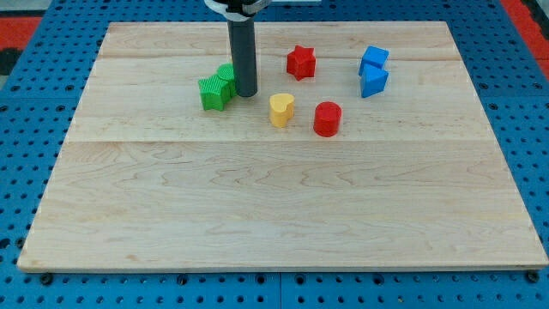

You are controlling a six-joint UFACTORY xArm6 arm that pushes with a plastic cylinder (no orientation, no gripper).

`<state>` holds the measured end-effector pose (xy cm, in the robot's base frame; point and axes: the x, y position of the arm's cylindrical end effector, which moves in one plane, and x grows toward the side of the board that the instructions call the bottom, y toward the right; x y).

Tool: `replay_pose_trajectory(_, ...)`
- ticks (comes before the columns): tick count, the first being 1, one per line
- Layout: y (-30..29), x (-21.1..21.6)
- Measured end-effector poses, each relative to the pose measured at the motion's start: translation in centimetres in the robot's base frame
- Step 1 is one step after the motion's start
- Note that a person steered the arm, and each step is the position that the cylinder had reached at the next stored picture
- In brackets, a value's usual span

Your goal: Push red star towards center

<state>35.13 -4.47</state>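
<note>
The red star [301, 62] lies on the wooden board [274, 206] near the view's top, right of centre line. My tip [246, 93] stands on the board to the star's left and a little lower, about a block's width away from it. The tip touches or nearly touches the right side of two green blocks [217, 87], which sit pressed together. The rod rises straight up out of the view's top.
A yellow heart [281, 109] lies below and right of the tip. A red cylinder [327, 118] sits right of the heart. Two blue blocks [373, 70] sit together at the upper right. Blue pegboard surrounds the board.
</note>
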Motion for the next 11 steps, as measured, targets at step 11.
replay_pose_trajectory(11,15.4,-3.5)
